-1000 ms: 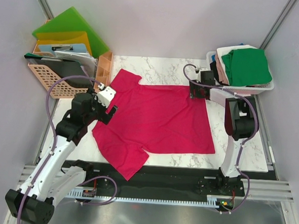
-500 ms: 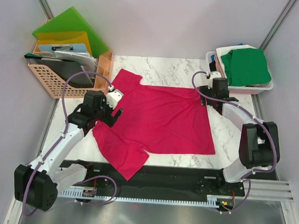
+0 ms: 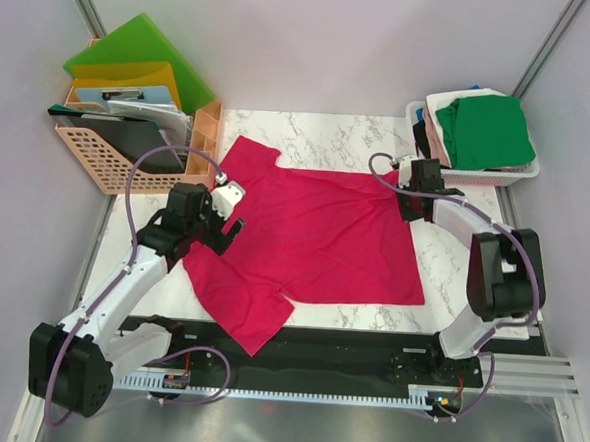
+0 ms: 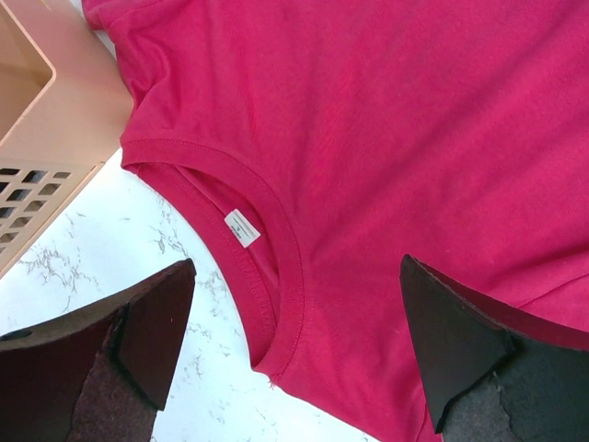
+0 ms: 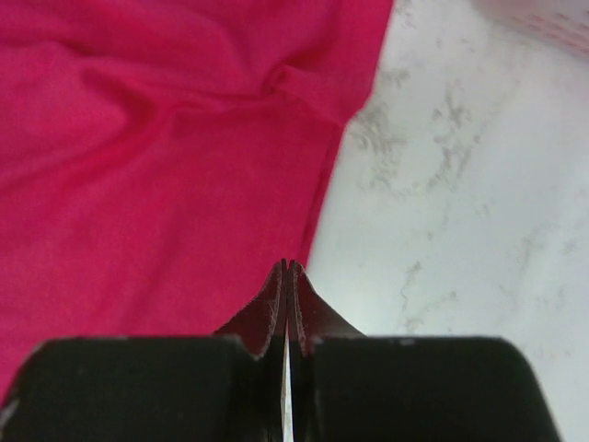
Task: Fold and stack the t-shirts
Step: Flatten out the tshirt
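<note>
The left gripper is spread wide over the neck of the pink-red t-shirt. The shirt lies flat on the table. The right gripper is pressed together at the shirt's far right corner. Whether it pinches cloth, I cannot tell.

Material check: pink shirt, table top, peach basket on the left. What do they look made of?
Shirt: soft matte knit, likely cotton; it wrinkles and has a stitched collar band.
Table top: smooth, white with grey veins, marble look; may be printed laminate.
Basket: peach moulded plastic, judging by its rigid lattice wall.
</note>
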You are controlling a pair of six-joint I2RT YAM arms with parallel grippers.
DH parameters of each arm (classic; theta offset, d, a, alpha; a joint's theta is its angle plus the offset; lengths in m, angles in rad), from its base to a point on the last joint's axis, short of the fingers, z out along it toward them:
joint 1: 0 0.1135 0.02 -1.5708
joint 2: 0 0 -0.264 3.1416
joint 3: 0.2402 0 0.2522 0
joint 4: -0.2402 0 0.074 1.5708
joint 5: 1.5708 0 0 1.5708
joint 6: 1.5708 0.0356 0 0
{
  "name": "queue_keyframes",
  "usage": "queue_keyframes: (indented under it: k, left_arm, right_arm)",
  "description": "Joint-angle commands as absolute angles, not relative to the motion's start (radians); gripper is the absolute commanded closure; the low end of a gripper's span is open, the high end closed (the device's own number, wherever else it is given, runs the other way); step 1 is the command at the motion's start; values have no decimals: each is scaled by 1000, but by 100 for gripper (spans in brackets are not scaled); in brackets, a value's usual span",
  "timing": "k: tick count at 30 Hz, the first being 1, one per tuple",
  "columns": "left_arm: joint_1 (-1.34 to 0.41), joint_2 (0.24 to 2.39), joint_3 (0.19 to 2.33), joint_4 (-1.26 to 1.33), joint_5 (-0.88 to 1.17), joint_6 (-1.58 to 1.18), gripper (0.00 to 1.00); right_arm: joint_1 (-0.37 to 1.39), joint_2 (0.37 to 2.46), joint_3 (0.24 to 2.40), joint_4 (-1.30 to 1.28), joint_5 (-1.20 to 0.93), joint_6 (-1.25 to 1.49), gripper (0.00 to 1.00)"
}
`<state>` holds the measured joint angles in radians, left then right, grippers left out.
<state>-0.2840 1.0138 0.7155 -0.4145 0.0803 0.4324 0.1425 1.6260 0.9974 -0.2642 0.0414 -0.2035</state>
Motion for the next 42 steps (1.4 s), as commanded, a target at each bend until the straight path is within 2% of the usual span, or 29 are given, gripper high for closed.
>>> queue_keyframes:
  k: [1, 5, 11, 19, 26, 32, 42]
  left_arm:
    - [-291, 1022, 718, -367, 92, 453, 1]
    - [-301, 1023, 715, -367, 89, 451, 1]
    - [-304, 996, 687, -368, 58, 472, 1]
    - [-307, 953, 663, -374, 44, 500, 1]
    - [-307, 947, 657, -374, 54, 495, 1]
    - [-307, 936, 646, -380, 48, 506, 1]
    - [-307, 968, 667, -377, 64, 500, 1]
  right_arm:
    - [156, 1753, 1136, -319, -21, -203, 100]
    - [173, 1885, 1299, -356, -29, -175, 100]
    - [176, 2005, 1382, -371, -12, -134, 100]
    - [170, 1941, 1260, -337, 40, -113, 100]
    - [69, 1894, 1169, -334, 11, -138, 100]
    - [-39, 1896, 1157, -333, -31, -156, 100]
    - [-49, 1879, 1146, -330, -83, -179, 100]
